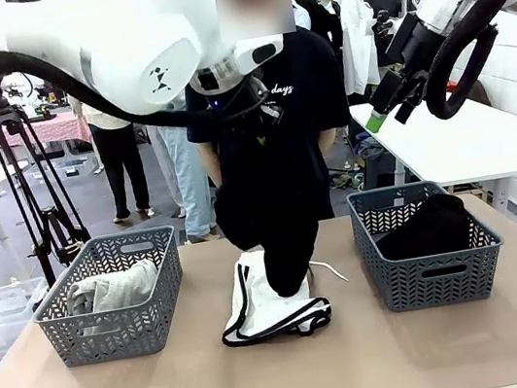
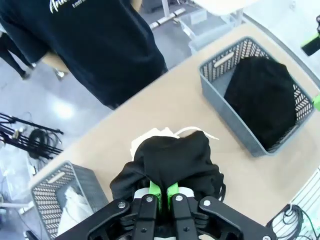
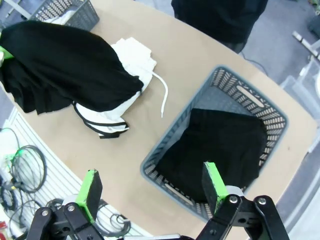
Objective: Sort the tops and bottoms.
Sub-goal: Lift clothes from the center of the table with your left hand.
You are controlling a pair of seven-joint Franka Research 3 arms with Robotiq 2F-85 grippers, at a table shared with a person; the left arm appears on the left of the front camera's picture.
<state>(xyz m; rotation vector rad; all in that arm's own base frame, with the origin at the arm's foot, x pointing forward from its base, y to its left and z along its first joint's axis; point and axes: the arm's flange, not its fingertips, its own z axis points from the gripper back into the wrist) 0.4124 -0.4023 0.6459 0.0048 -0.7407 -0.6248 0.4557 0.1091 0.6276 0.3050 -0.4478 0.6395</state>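
Black garment (image 2: 172, 155) is clamped by the left gripper (image 2: 163, 189) above the shorts (image 1: 258, 312); the right gripper (image 3: 150, 180), seemingly right of them, is spread wide.

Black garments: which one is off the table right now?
The black garment hanging from the left claw, above the white shorts; the other black garment lies in the right basket.

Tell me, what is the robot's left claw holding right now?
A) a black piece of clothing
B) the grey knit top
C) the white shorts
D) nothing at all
A: in the left wrist view the left gripper is shut on a black garment, which hangs bunched from its green pads above the white shorts lying on the table.
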